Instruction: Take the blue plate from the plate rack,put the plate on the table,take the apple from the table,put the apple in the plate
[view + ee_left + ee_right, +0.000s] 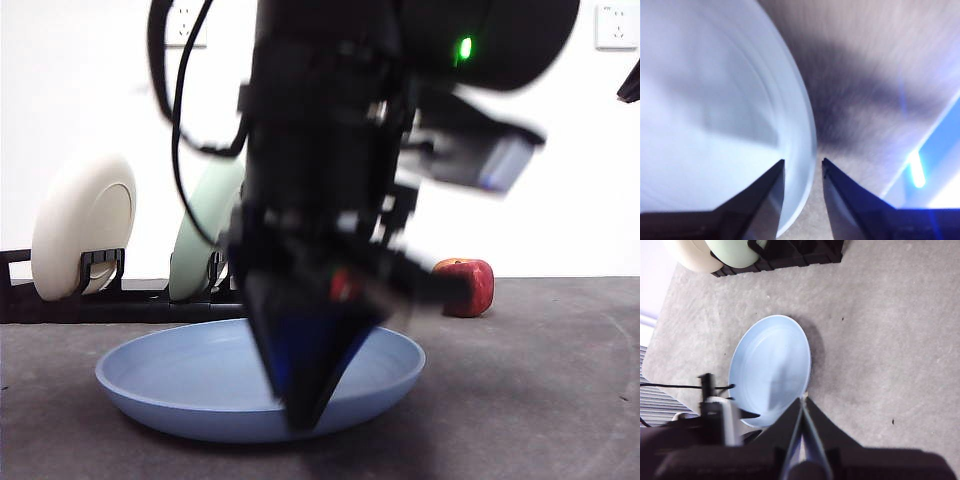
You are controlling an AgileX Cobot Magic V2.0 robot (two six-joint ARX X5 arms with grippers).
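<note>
The blue plate (pixel 180 375) lies flat on the table (pixel 540 400), in front of the plate rack (pixel 60 300). My left gripper (pixel 305 410) hangs over the plate's front rim. In the left wrist view, which is blurred, its jaws (pixel 802 167) stand slightly apart on either side of the plate's rim (pixel 797 125). The apple (pixel 465 285) stands on the table behind the plate to the right, partly hidden by the arm. My right gripper (pixel 803 402) is shut and empty, high up, off to the right of the plate (pixel 770 367); in the front view it is only a black tip (pixel 630 80).
A cream plate (pixel 85 225) and a pale green plate (pixel 205 225) stand upright in the rack; they also show in the right wrist view, cream (pixel 687 255) and green (pixel 732 252). Bare table lies right of the blue plate (pixel 880 350).
</note>
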